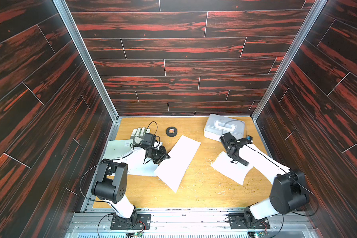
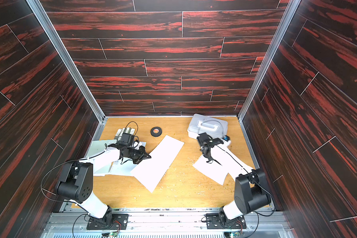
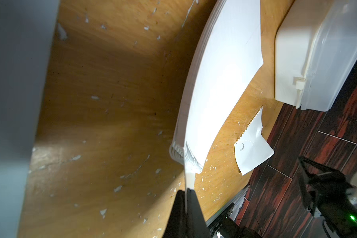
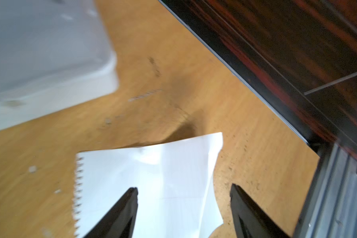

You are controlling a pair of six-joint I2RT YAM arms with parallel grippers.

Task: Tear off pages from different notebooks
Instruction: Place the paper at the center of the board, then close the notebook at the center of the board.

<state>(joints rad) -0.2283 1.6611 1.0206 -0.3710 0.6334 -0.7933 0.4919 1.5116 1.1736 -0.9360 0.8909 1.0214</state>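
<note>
One torn page lies flat on the near right of the desk. Its long axis slants from near right toward the centre, and its ragged punched edge faces the centre. The right gripper hangs above it, jaws apart. A white notebook lies mid-desk, its long axis running near left to far right. The left gripper is clamped on a thin white edge of it beside the spiral. Farther left, a grey-green notebook carries a barcode sticker, unreadable. At the back, a black disc bears an orange label, also unreadable.
</note>
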